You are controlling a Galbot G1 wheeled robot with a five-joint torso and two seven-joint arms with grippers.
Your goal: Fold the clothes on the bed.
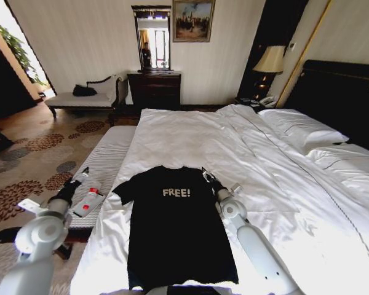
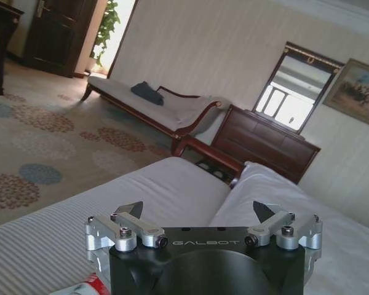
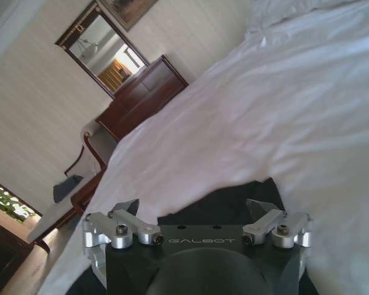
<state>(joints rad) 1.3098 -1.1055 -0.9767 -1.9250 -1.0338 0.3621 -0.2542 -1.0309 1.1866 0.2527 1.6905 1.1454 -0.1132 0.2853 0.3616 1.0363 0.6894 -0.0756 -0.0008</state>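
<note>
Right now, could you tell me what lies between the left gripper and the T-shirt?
In the head view, a red-and-white bottle lies between the left gripper and the T-shirt.

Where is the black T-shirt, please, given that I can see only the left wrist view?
Observer: The T-shirt lies flat on the bed, lettering up.
Operator: How far is my left hand from it?
Observer: The left hand is off the bed, over the striped bench, apart from the shirt's sleeve.
Operator: And the right hand?
Observer: The right hand is open at the shirt's shoulder on the robot's right, gripping nothing.
</note>
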